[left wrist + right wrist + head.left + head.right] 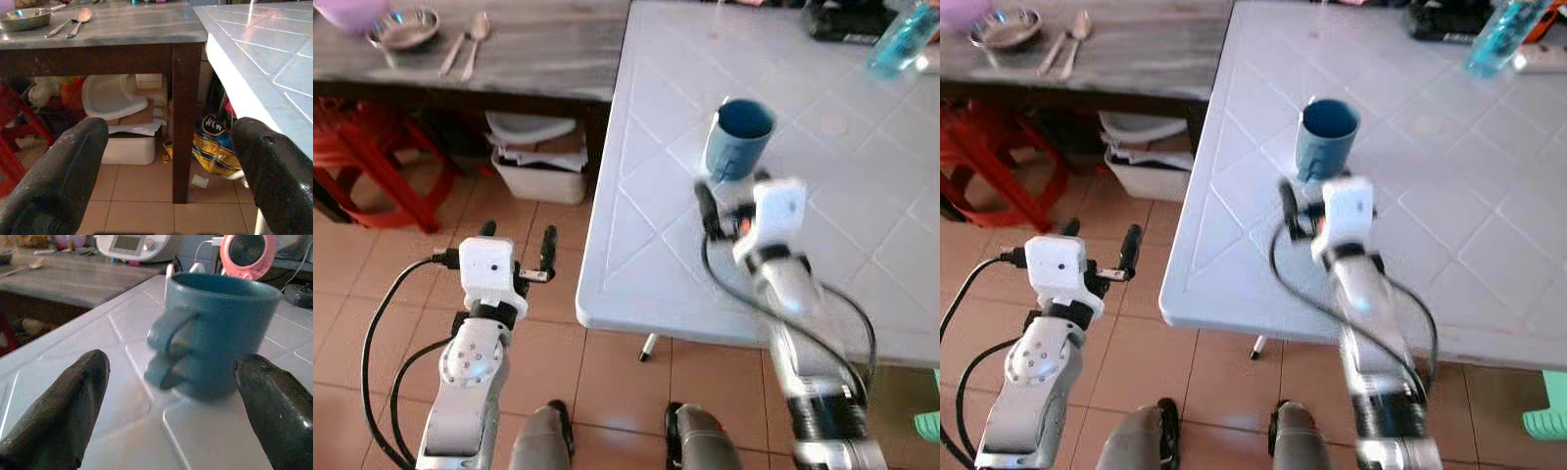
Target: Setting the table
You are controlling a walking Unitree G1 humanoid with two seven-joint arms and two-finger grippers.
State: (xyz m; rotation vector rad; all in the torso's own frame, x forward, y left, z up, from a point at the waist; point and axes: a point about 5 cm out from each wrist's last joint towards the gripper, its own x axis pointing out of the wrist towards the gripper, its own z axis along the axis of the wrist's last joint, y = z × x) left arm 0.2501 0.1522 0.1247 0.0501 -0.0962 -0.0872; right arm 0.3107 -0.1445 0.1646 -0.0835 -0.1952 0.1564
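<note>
Blue mug (738,140) stands upright on the white table (862,245).

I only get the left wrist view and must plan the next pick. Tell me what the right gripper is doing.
Observer: The right gripper is open over the white table, a blue mug just ahead of its fingers.
Operator: Say which way the mug's handle faces.
Observer: In the right wrist view the handle points to the left.
Operator: Report the left gripper too.
Observer: The left gripper is open over the floor, beside the table's edge.
</note>
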